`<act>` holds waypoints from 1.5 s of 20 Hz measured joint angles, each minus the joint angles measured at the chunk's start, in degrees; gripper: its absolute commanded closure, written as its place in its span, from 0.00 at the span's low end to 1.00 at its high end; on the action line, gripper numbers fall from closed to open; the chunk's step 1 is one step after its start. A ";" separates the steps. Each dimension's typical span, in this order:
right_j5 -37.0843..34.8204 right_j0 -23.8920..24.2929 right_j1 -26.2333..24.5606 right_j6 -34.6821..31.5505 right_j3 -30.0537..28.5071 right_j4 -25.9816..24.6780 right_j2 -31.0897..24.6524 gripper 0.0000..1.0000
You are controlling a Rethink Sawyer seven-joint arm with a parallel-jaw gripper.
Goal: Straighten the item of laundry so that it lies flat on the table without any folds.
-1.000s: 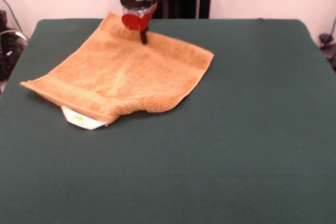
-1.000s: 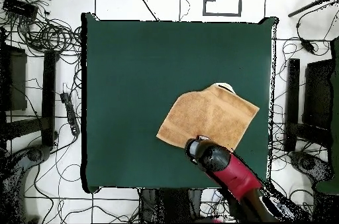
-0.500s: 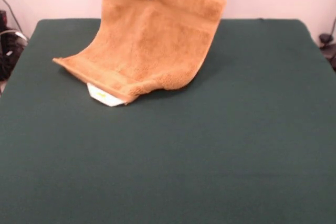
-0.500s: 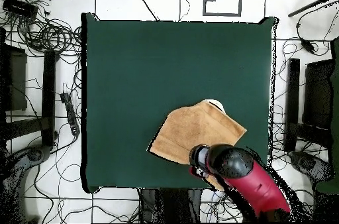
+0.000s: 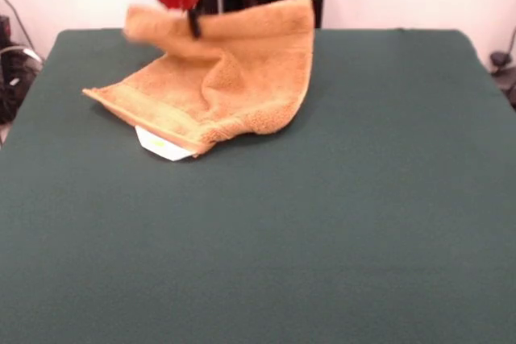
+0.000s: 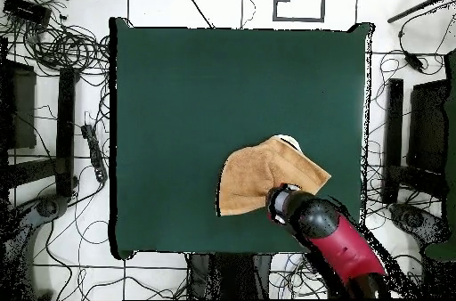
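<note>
The item of laundry (image 5: 230,86), an orange-tan towel, lies on the green table (image 5: 363,215) towards the far side, left of centre in the front view, its white tag (image 5: 164,145) poking out under the near edge. My gripper (image 5: 193,25) is shut on the towel's far edge and holds it off the table, so the cloth curls over itself near the fingers. The right corner stands up behind. From overhead, the towel (image 6: 258,177) shows bunched beside the red arm (image 6: 321,226).
Cables and stands (image 6: 62,57) lie on the floor around the table. The towel sits close to the table's edge on the robot's side (image 6: 240,251).
The gripper has come down and moved left in the front view with the towel's far edge. The raised cloth has sagged and curled over; the near edge and tag stayed put.
</note>
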State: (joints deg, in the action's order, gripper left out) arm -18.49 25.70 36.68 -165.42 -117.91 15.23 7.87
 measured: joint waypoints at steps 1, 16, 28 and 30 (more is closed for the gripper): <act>4.52 0.23 -2.18 0.00 0.02 0.07 -0.64 1.00; 12.73 0.19 -9.34 0.00 -0.70 6.96 -2.89 1.00; 4.34 -12.83 -9.25 -0.82 -0.73 16.05 2.20 1.00; 2.49 -16.50 -9.19 -1.10 -0.56 16.11 4.14 1.00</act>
State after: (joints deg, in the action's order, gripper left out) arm -16.00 9.20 27.49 -166.52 -118.47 31.33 12.00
